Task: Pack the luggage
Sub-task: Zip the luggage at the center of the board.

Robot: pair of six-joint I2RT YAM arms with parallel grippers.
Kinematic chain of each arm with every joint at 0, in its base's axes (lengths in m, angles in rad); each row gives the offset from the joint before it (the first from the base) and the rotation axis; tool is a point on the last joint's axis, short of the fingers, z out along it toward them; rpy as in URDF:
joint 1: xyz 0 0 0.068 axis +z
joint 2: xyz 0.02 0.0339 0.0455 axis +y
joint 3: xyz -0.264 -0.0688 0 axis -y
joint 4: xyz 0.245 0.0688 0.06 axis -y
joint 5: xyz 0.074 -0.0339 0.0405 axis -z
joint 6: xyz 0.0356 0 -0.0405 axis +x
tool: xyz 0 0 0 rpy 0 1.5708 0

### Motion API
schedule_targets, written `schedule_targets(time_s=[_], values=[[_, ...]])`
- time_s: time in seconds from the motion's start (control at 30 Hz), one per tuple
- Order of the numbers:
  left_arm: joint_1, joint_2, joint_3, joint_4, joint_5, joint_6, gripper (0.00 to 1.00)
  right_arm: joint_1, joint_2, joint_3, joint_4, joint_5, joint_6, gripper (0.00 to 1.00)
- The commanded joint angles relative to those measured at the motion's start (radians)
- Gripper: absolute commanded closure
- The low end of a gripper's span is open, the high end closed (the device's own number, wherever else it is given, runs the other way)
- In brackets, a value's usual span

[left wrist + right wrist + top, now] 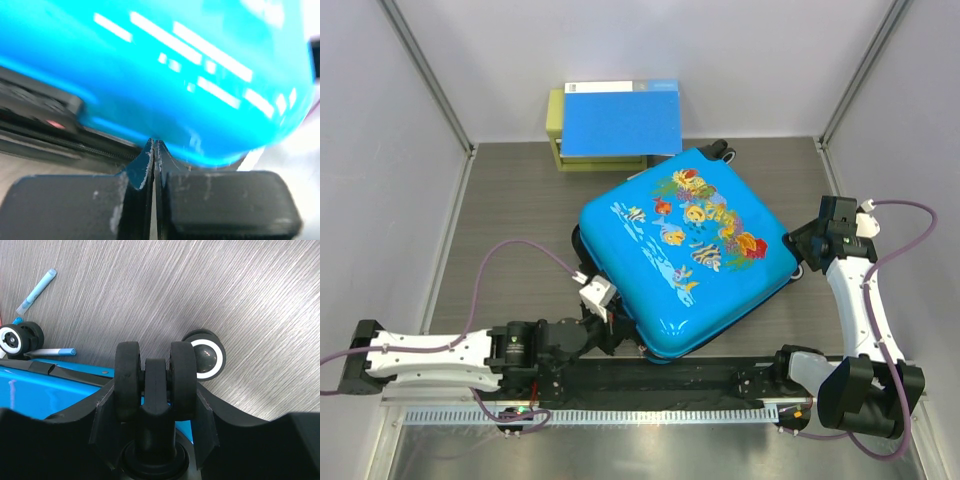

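Observation:
The luggage lies flat in the middle of the table with its lid down, a bright-blue shell with a fish print on top. My left gripper sits at its near-left edge. In the left wrist view the left gripper is shut, fingertips pressed together just under the blue shell, with nothing visible between them. My right gripper is at the suitcase's right corner. In the right wrist view the right gripper is shut on a black twin caster wheel of the luggage.
A plain blue folder rests on a yellow-green drawer box at the back. Two more wheels are on the suitcase, and two blue pens lie on the table beside it. Grey walls enclose the table.

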Motion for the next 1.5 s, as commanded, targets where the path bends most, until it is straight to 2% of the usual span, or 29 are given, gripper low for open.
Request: schedule_targets(time_s=[0.0,0.17,0.23,0.33,0.43,0.47,0.6,0.87,1.23,1.47], values=[[0.026,-0.027,0.041,0.01,-0.102,-0.051,1.0,0.035,0.053,-0.085,-0.2,-0.052,-0.068,0.99],[0.032,-0.044,0.036,0.005,-0.045,-0.021,1.0,0.035,0.071,-0.085,-0.187,-0.061,-0.067,0.99],[0.032,-0.054,0.033,0.005,0.013,-0.001,0.96,0.036,0.076,-0.088,-0.184,-0.066,-0.067,0.99],[0.031,-0.06,0.033,-0.029,0.102,-0.004,0.84,0.035,0.073,-0.092,-0.18,-0.069,-0.07,0.99],[0.031,-0.087,0.01,-0.035,0.177,-0.036,0.53,0.035,0.065,-0.102,-0.183,-0.069,-0.074,0.99],[0.029,-0.093,0.004,-0.036,0.187,-0.041,0.47,0.035,0.062,-0.105,-0.185,-0.07,-0.079,0.99],[0.031,-0.119,-0.01,-0.058,0.219,-0.038,0.43,0.036,0.045,-0.125,-0.191,-0.078,-0.082,0.99],[0.026,-0.077,-0.039,-0.018,0.28,-0.028,0.45,0.035,0.036,-0.122,-0.2,-0.075,-0.088,0.99],[0.025,-0.058,-0.065,-0.041,0.248,-0.039,0.46,0.036,0.033,-0.129,-0.205,-0.081,-0.081,0.99],[0.026,0.003,-0.074,0.02,0.257,-0.05,0.46,0.035,0.037,-0.119,-0.207,-0.083,-0.081,0.99]])
